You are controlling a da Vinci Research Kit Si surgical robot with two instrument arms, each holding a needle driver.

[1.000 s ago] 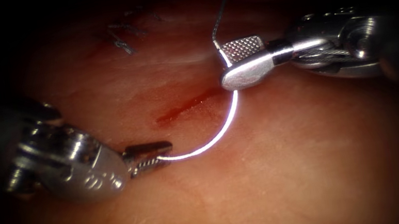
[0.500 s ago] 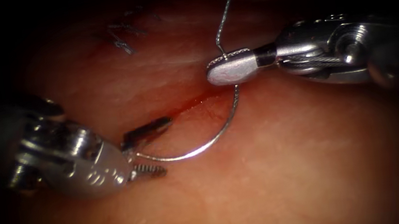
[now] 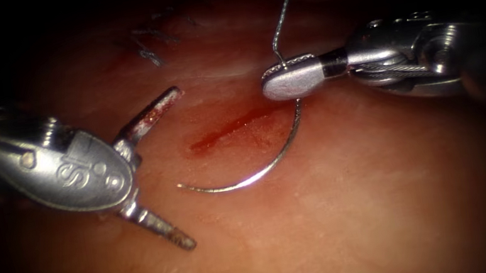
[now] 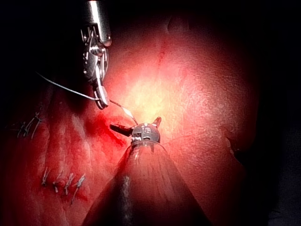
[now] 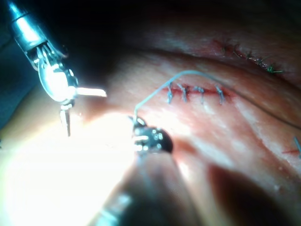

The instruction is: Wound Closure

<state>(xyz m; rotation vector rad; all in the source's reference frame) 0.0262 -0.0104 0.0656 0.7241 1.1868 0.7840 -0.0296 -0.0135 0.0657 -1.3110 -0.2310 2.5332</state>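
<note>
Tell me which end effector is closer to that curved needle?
The right. The right end effector is shut on the needle near its thread end. The left end effector is wide open, holding nothing, just left of the needle's free tip, apart from it.

So the needle [image 3: 255, 176] is a thin shiny curve, held right at its thread end by the right tool [image 3: 286, 79], jaws clamped on it. It arcs down and left over the tissue [image 3: 341, 205], tip free in the air, not stuck in. The thread [image 3: 285, 3] runs up from the clamp. The left tool [image 3: 159, 173] has its jaws spread wide, holding nothing. A short red cut [image 3: 229, 129] sits just above the needle's curve.
</note>
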